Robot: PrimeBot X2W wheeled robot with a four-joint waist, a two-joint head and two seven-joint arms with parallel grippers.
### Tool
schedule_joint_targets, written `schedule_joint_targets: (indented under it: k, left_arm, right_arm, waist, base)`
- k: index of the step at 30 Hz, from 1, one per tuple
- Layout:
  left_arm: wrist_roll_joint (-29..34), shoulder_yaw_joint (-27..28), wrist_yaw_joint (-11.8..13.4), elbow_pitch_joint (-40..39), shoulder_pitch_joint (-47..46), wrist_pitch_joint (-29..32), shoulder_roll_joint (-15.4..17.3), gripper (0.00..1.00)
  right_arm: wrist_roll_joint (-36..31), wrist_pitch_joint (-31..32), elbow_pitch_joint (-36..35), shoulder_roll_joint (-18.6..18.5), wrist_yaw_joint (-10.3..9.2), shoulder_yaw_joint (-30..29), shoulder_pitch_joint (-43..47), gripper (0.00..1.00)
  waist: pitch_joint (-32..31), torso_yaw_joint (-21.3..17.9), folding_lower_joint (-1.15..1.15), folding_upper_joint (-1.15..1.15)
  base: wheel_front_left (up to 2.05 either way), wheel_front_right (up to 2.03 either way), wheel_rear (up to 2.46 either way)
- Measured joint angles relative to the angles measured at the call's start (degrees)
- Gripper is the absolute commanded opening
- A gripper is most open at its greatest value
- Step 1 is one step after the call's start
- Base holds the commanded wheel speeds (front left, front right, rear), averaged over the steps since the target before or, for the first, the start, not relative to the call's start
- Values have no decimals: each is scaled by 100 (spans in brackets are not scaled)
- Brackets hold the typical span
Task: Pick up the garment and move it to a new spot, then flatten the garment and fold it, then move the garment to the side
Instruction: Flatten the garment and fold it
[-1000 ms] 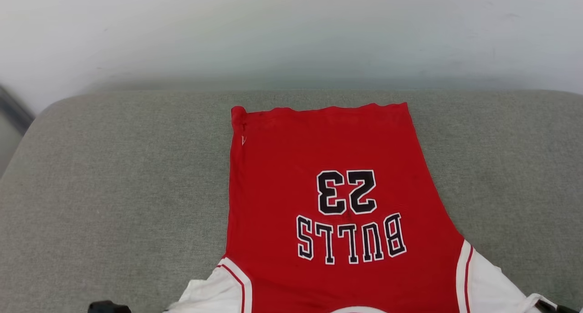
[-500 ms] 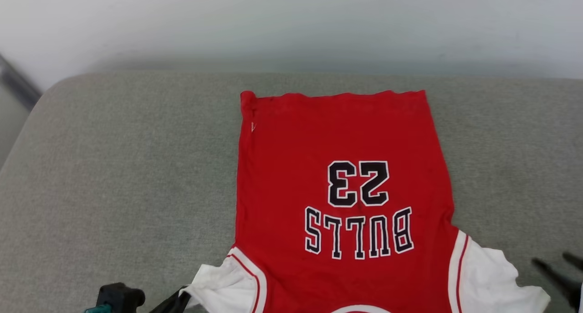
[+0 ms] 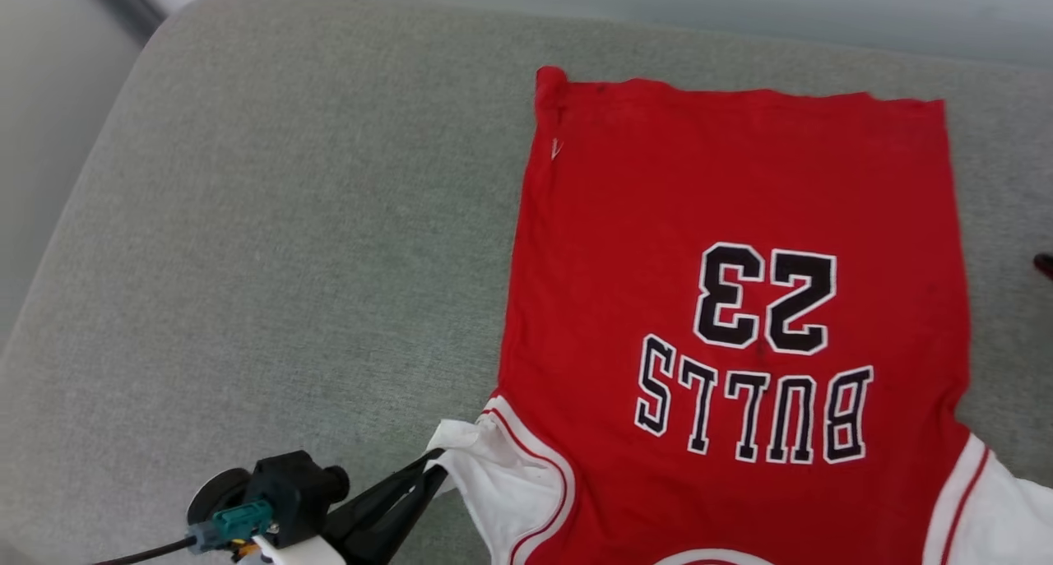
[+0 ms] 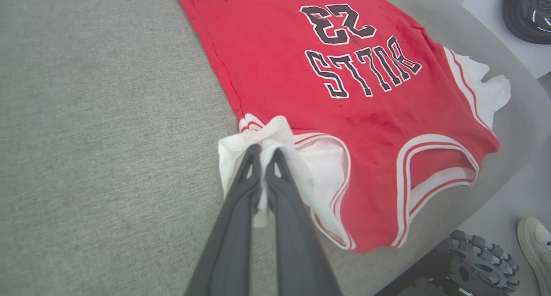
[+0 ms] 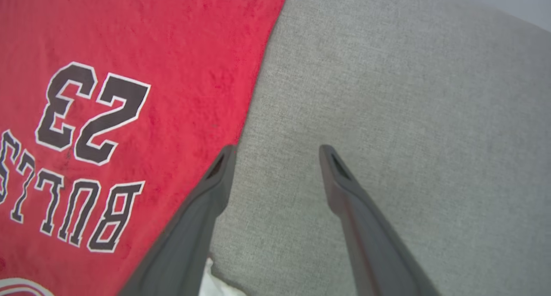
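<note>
With my left end effector (image 4: 264, 149) clamped on the sleeve (image 4: 320, 158) at 7 o'clock and my right end effector (image 5: 277, 149) apart, a one-sided pull could bunch the shirt (image 3: 724, 187) lying flat on the cushion (image 3: 288, 219).

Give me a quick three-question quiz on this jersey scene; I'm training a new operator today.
1. True or false: the left tool is shut on a white sleeve of the garment.
2. Pick one. The right tool is: A) shut on the hem; B) open, holding nothing, by the garment's edge over the grey cushion; C) shut on the collar.
3. Fill in: the number printed on the garment is ___.

Key: 1 true; 2 B; 3 23.
</note>
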Motion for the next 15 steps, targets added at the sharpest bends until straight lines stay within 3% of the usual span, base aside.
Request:
schedule_joint_targets:
  k: [4,7,15]
  left_arm:
    - [185,-56,-20,-229,-220,87,-134,0]
    - [401,-94,-48,-370,-391,115,-211,0]
    - [647,-205,-148,-453,-685,134,-491,0]
  right_arm:
    - [-546,1022,274,211,0,-292,-960,100]
    - [-1079,1488,408,109,0,-403,-1562,100]
    - [-1822,2271,823,199,0,-743,-2617,100]
  waist:
    - [377,344,0,0]
    - [647,607,0,0]
    - [1339,1223,1,0]
  base:
    - [0,0,0]
    - [0,0,0]
    - [0,0,0]
